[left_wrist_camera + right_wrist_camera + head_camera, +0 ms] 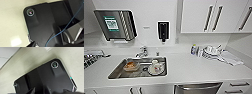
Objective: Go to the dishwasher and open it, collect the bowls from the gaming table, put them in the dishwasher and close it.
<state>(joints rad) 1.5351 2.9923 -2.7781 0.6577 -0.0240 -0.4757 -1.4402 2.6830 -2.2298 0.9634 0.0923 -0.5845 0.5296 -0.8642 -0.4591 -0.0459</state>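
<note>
The dishwasher [197,88] is right below me, under the white counter [189,68], its door closed. To its left a steel sink [137,68] holds dirty dishes [155,67]. My wrist cameras look at pale floor [11,25]. I cannot tell if my grippers are apart or together.

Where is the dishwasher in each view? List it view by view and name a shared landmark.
Head view: the dishwasher is at the bottom edge, right of centre, under the countertop and right of the sink.
Left wrist view: not in it; the robot's dark plate over pale floor.
Right wrist view: not in it; dark plate over pale floor.
Shared landmark: the pale floor, in both wrist views.
</note>
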